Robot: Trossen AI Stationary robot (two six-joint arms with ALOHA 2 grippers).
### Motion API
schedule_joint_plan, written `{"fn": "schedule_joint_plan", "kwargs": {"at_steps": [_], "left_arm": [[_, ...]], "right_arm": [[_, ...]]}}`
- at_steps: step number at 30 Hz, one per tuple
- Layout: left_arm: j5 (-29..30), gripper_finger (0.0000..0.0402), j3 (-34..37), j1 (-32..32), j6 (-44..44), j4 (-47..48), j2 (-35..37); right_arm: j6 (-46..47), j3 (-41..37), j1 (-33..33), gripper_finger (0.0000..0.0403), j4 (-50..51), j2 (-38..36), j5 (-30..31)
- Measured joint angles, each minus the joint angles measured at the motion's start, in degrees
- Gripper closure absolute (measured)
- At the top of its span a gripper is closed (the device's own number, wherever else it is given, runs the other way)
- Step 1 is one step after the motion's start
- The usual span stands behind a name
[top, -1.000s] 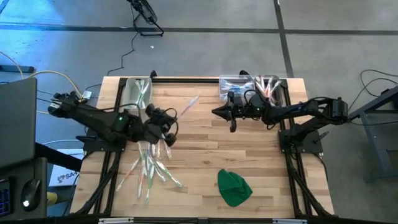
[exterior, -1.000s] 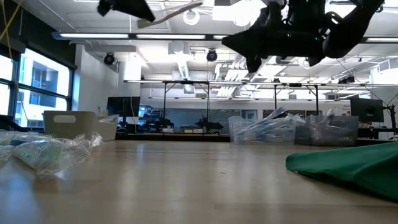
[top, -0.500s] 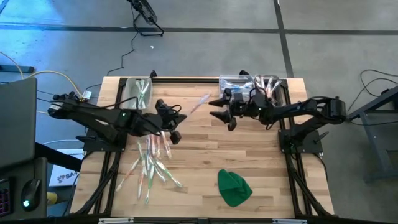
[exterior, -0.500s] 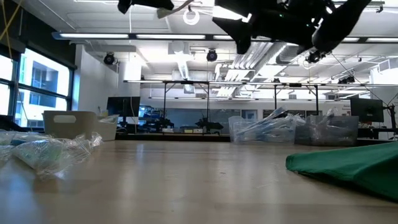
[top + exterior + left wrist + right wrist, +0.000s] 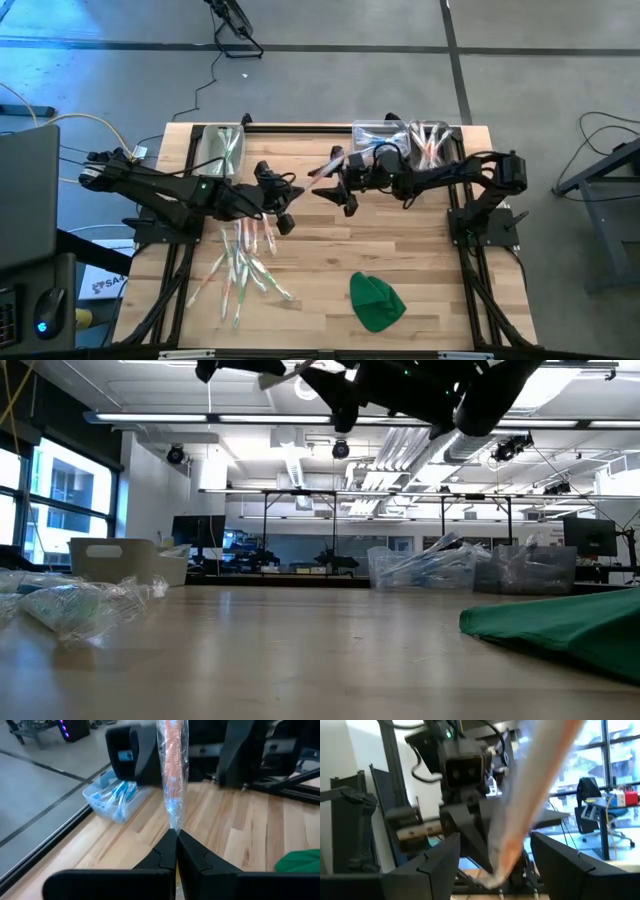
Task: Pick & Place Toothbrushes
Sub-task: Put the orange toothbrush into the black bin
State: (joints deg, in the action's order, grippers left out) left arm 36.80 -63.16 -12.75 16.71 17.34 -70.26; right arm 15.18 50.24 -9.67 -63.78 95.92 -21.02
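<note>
Left gripper (image 5: 283, 190) is clamped on one wrapped orange toothbrush (image 5: 171, 775), held raised above the worktop (image 5: 400, 240) centre. Right gripper (image 5: 335, 185) stands spread around its far end, pads (image 5: 437, 865) not touching. Other toothbrushes (image 5: 245, 262) lie scattered near the front-left.

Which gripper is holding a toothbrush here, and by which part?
The left gripper is shut on one end of an orange wrapped toothbrush. The right gripper stands open around its far end, not gripping.
</note>
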Motion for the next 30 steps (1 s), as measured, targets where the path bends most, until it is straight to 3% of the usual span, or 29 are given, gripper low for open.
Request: {"fn": "schedule_joint_plan", "kwargs": {"at_steps": [6, 20, 30], "left_arm": [[0.0, 0.0401, 0.0, 0.0, 0.0, 0.4, 0.0], [0.0, 0.0401, 0.0, 0.0, 0.0, 0.8, 0.0], [-0.2, 0.0401, 0.0, 0.0, 0.1, 0.9, 0.0]], "right_arm": [[-1.6, 0.2, 0.3, 0.0195, -1.0, -0.3, -0.1], [-2.1, 0.2, 0.3, 0.0377, -1.6, -0.3, 1.5], [-3.4, 0.2, 0.3, 0.0381, -0.8, -0.4, 1.6]]}}
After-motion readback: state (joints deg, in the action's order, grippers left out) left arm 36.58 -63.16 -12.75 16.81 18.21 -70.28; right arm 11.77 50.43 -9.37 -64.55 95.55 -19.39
